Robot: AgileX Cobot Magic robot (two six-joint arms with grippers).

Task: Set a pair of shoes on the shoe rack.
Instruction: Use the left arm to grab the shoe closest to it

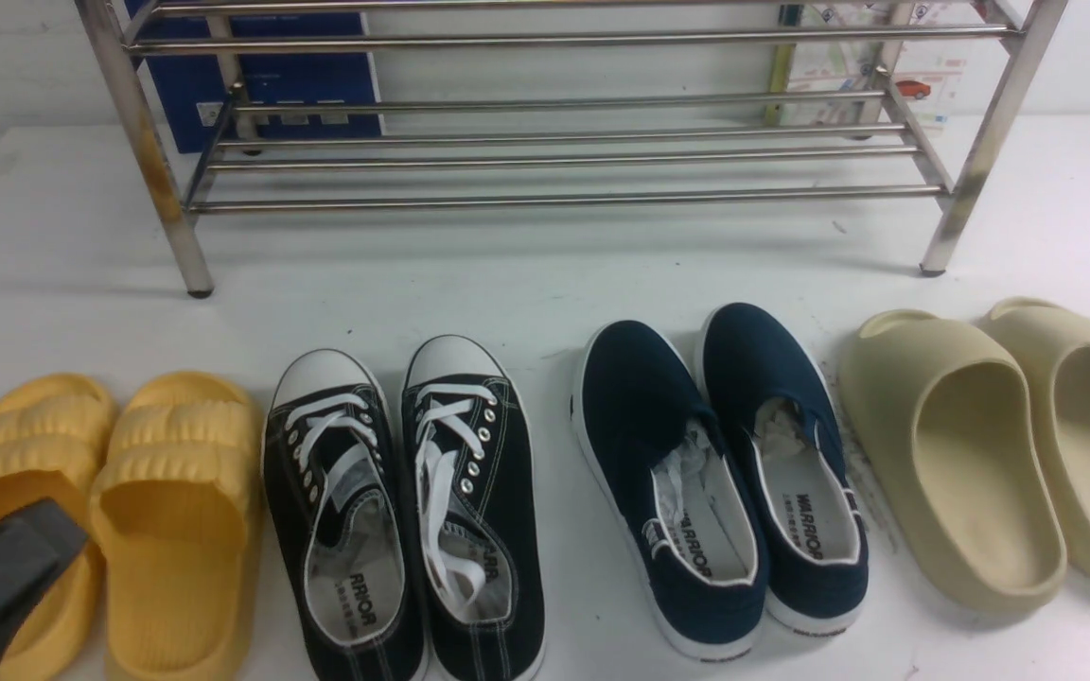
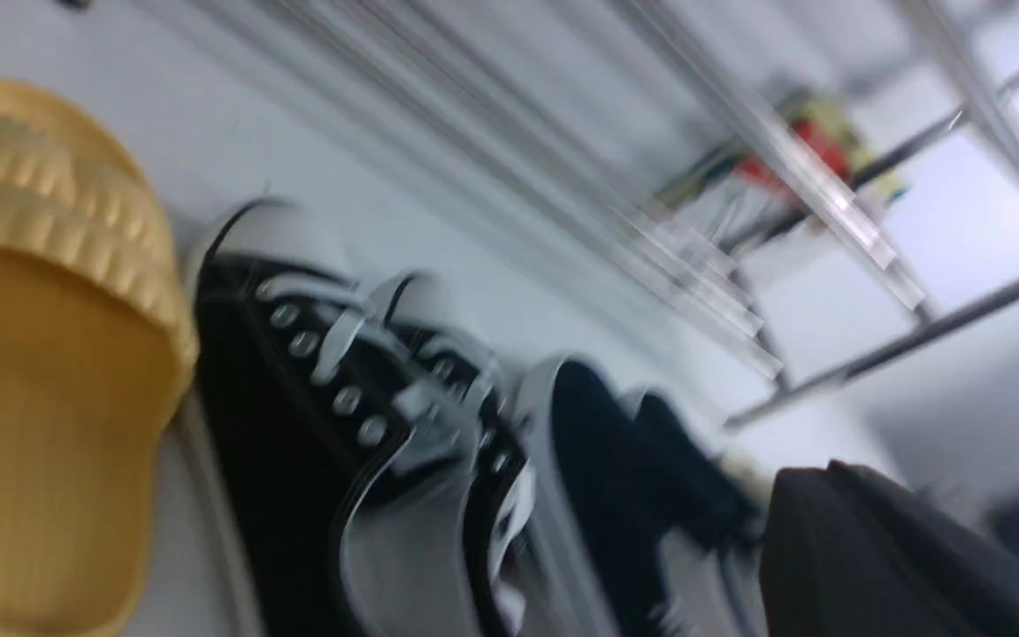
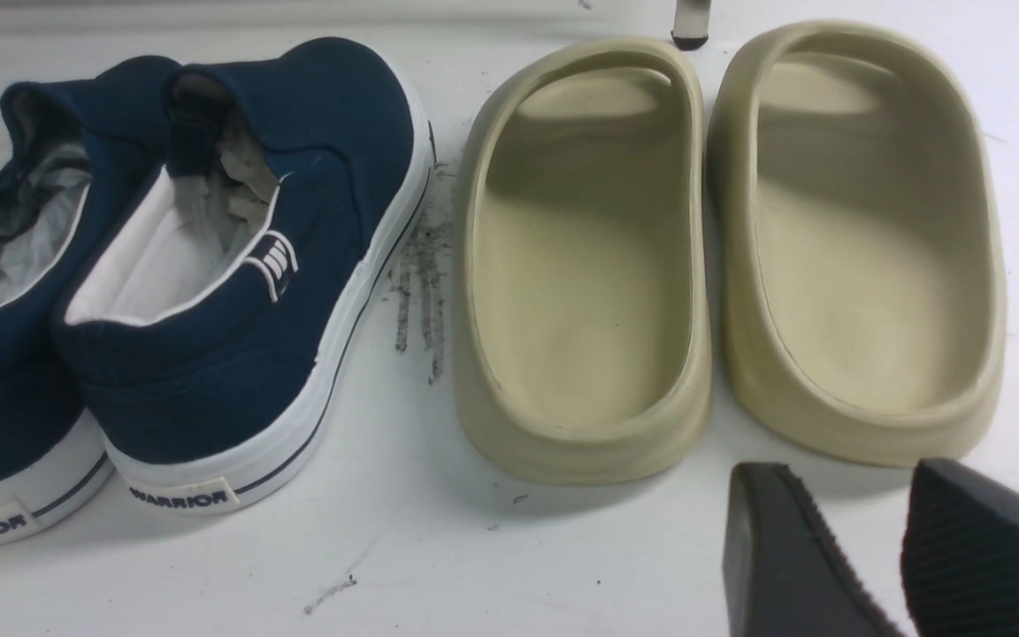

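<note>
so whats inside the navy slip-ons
Both navy slip-ons hold crumpled white paper pushed toward the toes, lying over white insoles printed WARRIOR. How far the paper reaches is hidden under the uppers.

We count two black sneakers [image 1: 403,530], two navy slip-ons [image 1: 720,454], two yellow slides [image 1: 176,492], two beige slides [image 1: 952,445] and one rack [image 1: 554,199].

From the left wrist we see only blur over the black sneakers [image 2: 297,416] and the rack [image 2: 837,208]. In front, the rack's top and the sneakers' heels are cut off, and the left gripper [image 1: 25,558] hides part of a yellow slide [image 1: 15,445].
</note>
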